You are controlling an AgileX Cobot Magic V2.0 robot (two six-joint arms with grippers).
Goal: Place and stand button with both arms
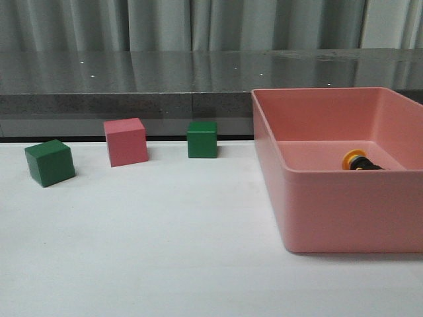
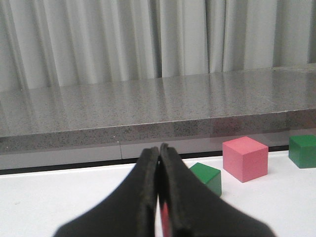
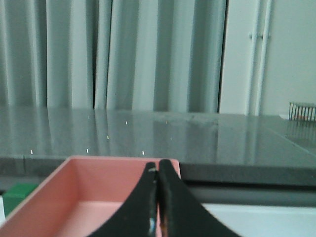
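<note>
The button [image 1: 360, 161] lies on its side inside the pink bin [image 1: 330, 205] at the right, its yellow cap toward the left and black body toward the right; its base is hidden by the bin's front wall. No arm shows in the front view. My left gripper [image 2: 159, 150] is shut and empty, over the white table, with a green cube [image 2: 207, 177] just beyond it. My right gripper [image 3: 158, 167] is shut and empty, above the pink bin [image 3: 74, 192]; the button does not show in either wrist view.
On the white table stand a green cube [image 1: 49, 162] at the left, a pink cube [image 1: 125, 141] and a second green cube [image 1: 201, 139]. A grey stone ledge [image 1: 132, 82] and curtains run along the back. The pink cube [image 2: 245, 159] also shows in the left wrist view.
</note>
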